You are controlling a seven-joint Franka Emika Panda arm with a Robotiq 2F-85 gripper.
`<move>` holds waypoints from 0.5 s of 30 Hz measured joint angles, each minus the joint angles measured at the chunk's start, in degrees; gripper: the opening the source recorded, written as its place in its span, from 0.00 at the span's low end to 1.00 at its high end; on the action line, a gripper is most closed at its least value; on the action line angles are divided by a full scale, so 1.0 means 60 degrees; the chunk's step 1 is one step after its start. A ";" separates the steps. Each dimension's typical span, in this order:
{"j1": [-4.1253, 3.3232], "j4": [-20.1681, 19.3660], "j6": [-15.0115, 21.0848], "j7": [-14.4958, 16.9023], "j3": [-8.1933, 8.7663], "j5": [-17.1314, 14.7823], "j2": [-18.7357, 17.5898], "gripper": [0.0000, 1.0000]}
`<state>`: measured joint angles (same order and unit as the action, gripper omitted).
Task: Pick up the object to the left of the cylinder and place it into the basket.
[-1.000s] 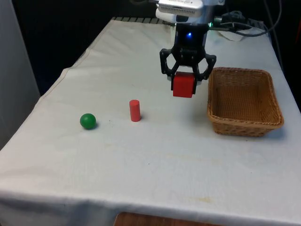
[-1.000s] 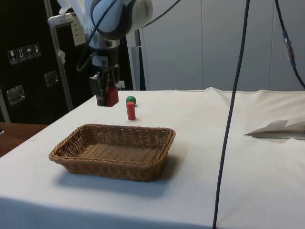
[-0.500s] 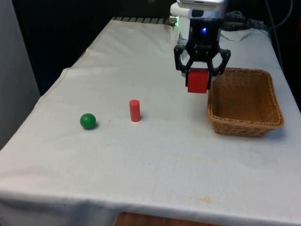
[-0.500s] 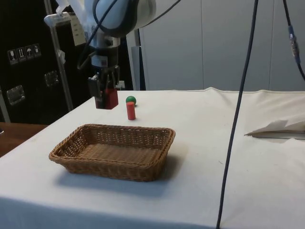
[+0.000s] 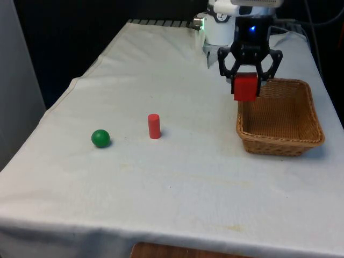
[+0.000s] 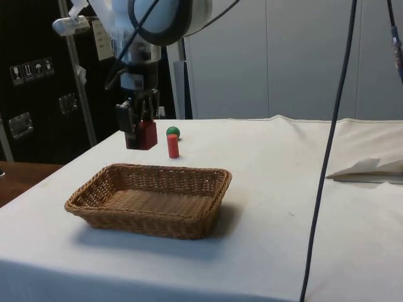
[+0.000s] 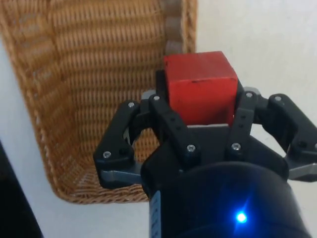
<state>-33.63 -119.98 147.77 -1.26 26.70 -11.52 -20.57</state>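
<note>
Front view: the gripper point(image 5: 247, 88) holds a red cube point(image 5: 245, 87) clamped between its fingers, suspended above the table point(image 5: 177, 172) at the rim of the basket point(image 5: 309, 137) on the front view's left side of it. The red cylinder point(image 5: 154, 126) stands upright; the green ball point(image 5: 100, 138) lies well apart on the front view's left of it. The cube is carried square, its faces near level; being a cube, it has no long axis to speak of.

Side view: the gripper point(image 6: 140, 131) hangs with the cube point(image 6: 147, 134) just beyond the basket's point(image 6: 208, 211) far wall, clear of the weave.

Wrist view: the cube point(image 7: 199, 87) sits between the gripper point(image 7: 198, 116) fingers, directly over the basket point(image 7: 44, 148) wall.

Risk, in my judgement: released here, the cube could strike the rim and fall outside onto the table. A descent before clearing the wall would press on the wicker and shift or tip the basket
</note>
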 measured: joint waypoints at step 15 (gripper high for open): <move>-0.0076 -0.0583 0.0688 -0.0678 -0.0812 0.0067 0.0191 0.02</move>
<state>-34.09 -123.47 151.89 -5.33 21.83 -11.12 -19.42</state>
